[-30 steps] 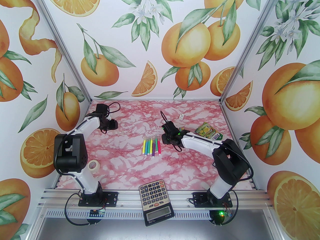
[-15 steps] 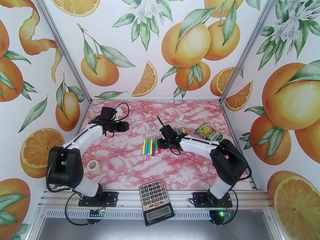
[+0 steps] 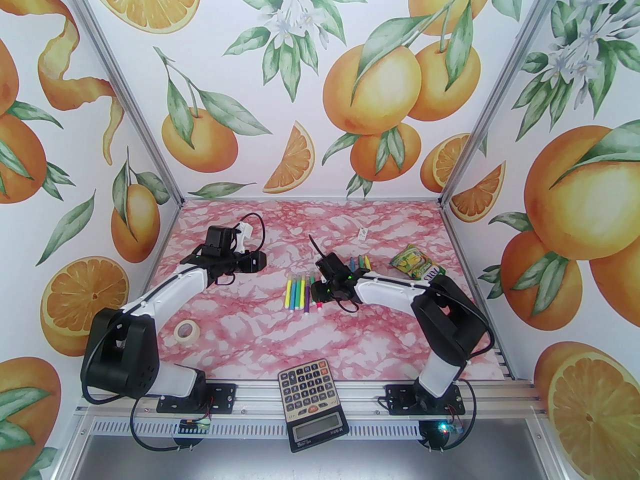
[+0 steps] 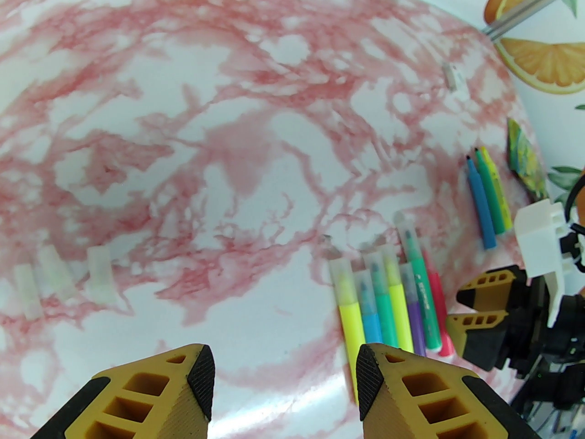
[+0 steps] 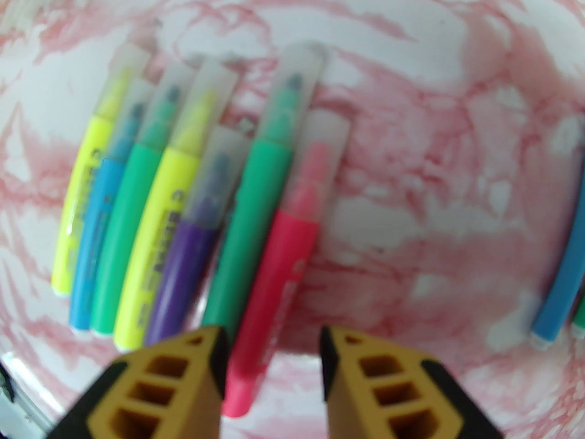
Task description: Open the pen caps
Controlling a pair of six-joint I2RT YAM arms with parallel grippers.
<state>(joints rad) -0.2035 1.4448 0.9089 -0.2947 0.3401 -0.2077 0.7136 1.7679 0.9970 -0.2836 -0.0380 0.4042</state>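
Pink pen (image 5: 283, 268) between the right gripper's (image 5: 272, 352) parted jaws.
Left gripper (image 4: 283, 373) stands open, capped pens (image 4: 388, 304) by its right jaw.

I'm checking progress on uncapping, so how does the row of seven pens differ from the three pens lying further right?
The row of seven pens wears clear caps over its tips; the three pens have bare tips. The row lies mid-table at the right gripper; the three lie nearer the snack pouch. The row includes purple and pink; the three are blue, green and yellow. Both groups lie flat, side by side, on the table.
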